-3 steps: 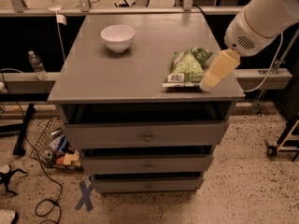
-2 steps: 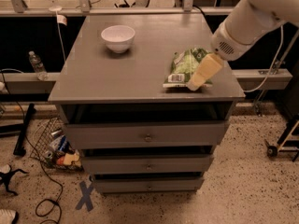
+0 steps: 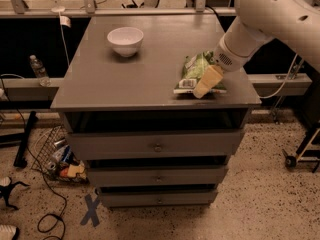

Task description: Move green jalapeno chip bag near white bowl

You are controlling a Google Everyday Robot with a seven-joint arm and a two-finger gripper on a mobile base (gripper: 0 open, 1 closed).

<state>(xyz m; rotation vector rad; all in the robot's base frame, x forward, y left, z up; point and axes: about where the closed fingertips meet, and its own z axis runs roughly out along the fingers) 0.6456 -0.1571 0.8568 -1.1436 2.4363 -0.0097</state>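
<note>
The green jalapeno chip bag (image 3: 196, 71) lies flat near the front right corner of the grey cabinet top (image 3: 125, 79), its white barcode strip toward the front edge. The white bowl (image 3: 125, 40) stands upright at the back left of the top, well apart from the bag. My gripper (image 3: 206, 82) comes in from the upper right on a white arm (image 3: 260, 19). Its cream-coloured fingers (image 3: 209, 80) are over the bag's front right part, pointing down and to the left.
The cabinet has three drawers (image 3: 157, 146) below the top. A water bottle (image 3: 38, 70) stands on a ledge at the left. A wire basket with clutter (image 3: 60, 156) and cables lie on the floor at the left. A wheeled stand (image 3: 302, 149) is at the right.
My gripper has moved left and down, from beside the bag's right edge to over the bag. The bag and the bowl have not moved.
</note>
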